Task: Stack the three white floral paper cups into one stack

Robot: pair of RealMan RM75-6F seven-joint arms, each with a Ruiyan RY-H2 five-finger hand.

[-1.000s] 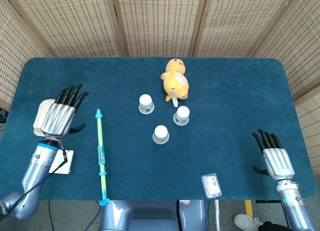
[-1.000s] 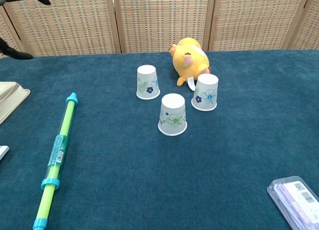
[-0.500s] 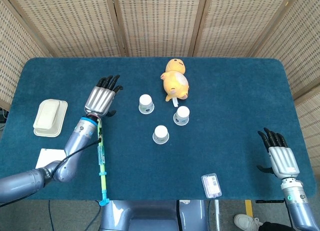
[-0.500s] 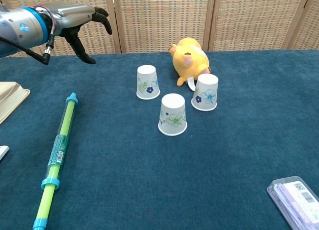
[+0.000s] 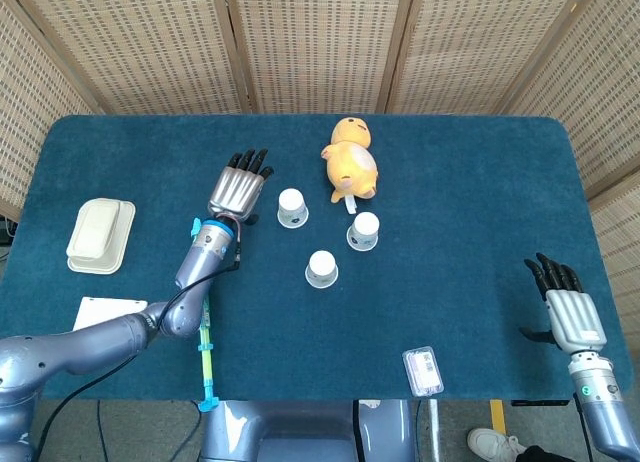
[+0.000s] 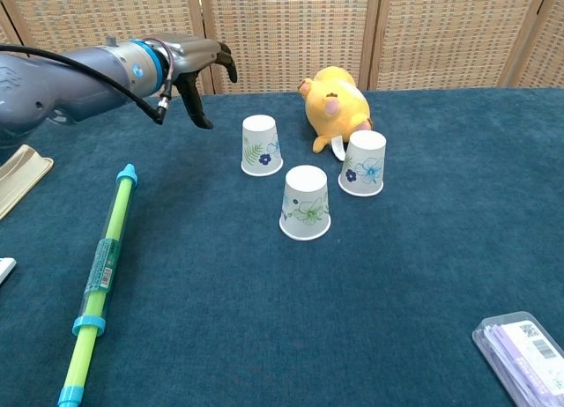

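Head view: left robot hand (image 5: 238, 188) spread wide, empty, beside far cup (image 5: 291, 207); right robot hand (image 5: 569, 310) likewise, near table edge (image 5: 596, 282).

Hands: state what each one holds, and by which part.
Nothing is held. The left hand hovers open near the far-left cup; the right hand is open, away from everything.

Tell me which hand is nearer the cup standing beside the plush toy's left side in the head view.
Left. The left hand hovers open just left of that cup, not touching it. The right hand is open near the table's far right front edge, well away.
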